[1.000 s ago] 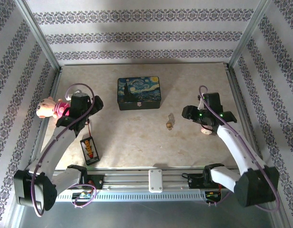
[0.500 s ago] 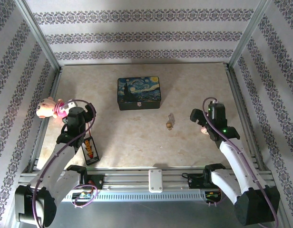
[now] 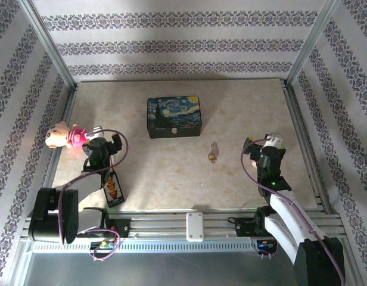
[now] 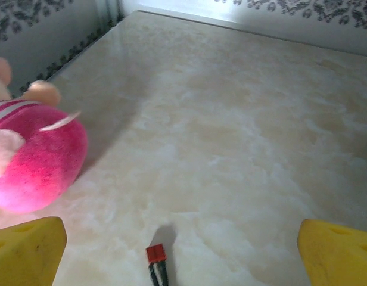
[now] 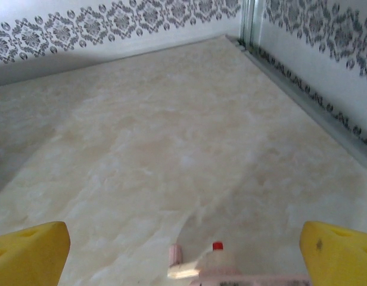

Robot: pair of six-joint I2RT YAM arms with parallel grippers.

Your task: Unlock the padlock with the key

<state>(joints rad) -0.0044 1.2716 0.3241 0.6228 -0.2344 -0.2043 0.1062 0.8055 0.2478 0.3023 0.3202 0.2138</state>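
Top view: brass padlock on desk, 5 o'clock of starry-night box; wrist views: left gripper and right gripper spread wide, empty, pink plush at left's 9 o'clock.

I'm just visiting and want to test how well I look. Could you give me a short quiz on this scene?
1. True or false: the padlock lies on top of the painted box.
2. What lies close to the left fingers? A) pink plush toy B) cup C) spoon
3. Are the right fingers open or shut?
Key: 1 false, it lies on the table, apart from the box; 2 A; 3 open.
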